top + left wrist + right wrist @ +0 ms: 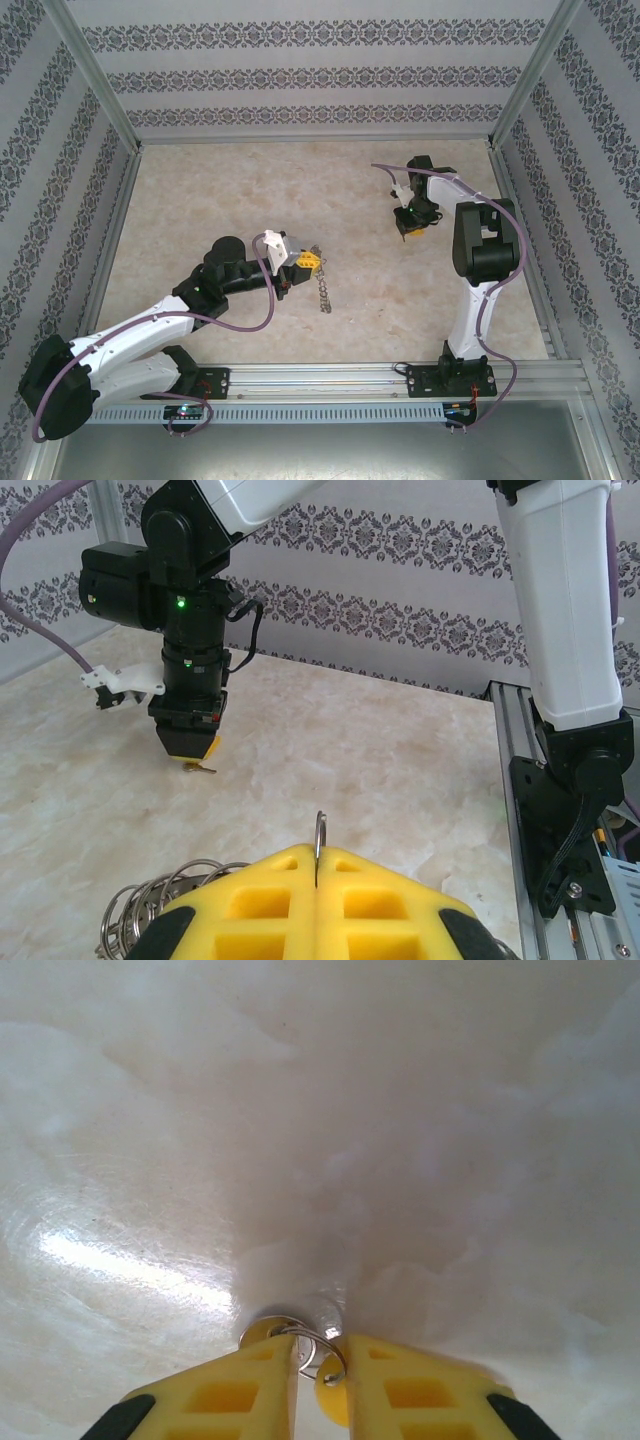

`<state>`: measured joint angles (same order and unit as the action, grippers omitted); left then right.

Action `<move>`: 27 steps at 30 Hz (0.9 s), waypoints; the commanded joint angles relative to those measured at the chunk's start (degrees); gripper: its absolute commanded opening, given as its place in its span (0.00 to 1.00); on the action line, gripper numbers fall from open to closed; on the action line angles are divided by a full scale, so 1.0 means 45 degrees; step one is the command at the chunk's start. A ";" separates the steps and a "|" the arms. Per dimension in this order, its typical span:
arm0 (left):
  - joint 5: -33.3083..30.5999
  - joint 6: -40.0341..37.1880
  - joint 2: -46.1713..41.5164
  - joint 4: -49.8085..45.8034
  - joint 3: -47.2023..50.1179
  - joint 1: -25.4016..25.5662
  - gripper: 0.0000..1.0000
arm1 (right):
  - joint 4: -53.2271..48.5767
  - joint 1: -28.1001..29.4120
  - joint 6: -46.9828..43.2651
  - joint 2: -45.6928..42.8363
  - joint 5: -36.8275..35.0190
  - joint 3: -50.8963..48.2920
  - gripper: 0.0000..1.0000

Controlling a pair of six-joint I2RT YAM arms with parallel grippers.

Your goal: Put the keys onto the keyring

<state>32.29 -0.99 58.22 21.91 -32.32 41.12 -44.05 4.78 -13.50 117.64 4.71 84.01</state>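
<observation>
**A:** Starting on the left, what is the left hand doing?

**B:** It is gripping the keyring with its pads almost shut. One thin wire of the ring is poking up between them. The rest is trailing limp from the hand near the middle of the surface, and I cannot tell whether it is touching down.

**A:** And on the right?

**B:** The right hand is pointing straight down at the surface, well apart from the left. Its jaws are standing a narrow gap apart around a key and its small split ring. I cannot tell whether the pads are biting.

**A:** What is worrying you?

**B:** The key is lying flat, so the fingertips may be catching only the small ring. Then the key would be swinging loose and hard to aim. On the left the grip is on a thin edge, so pushing a key against it could be twisting the ring out.
</observation>
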 commanded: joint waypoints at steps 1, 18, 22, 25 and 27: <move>0.0005 0.0026 -0.0247 0.0482 -0.0065 -0.0116 0.00 | -0.0157 0.0111 0.0041 -0.0098 -0.0114 -0.0211 0.19; -0.0112 0.0123 -0.0402 0.0644 0.0034 -0.0134 0.00 | 0.0539 0.0398 0.0599 -0.1026 0.0491 -0.1376 0.03; -0.0074 0.0143 -0.0447 0.0659 0.0076 -0.0135 0.00 | 0.0700 0.0510 0.0725 -0.1272 0.0594 -0.1640 0.07; -0.0121 0.0143 -0.0435 0.0675 0.0096 -0.0142 0.00 | 0.0848 0.0559 0.0773 -0.1454 0.0690 -0.1847 0.12; -0.0081 0.0151 -0.0388 0.0662 0.0091 -0.0135 0.00 | 0.0920 0.0560 0.0773 -0.1495 0.0746 -0.1930 0.16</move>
<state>32.27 -0.99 57.52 21.91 -32.32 41.12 -40.21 6.66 -10.66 112.79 6.66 76.40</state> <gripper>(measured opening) 0.065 0.145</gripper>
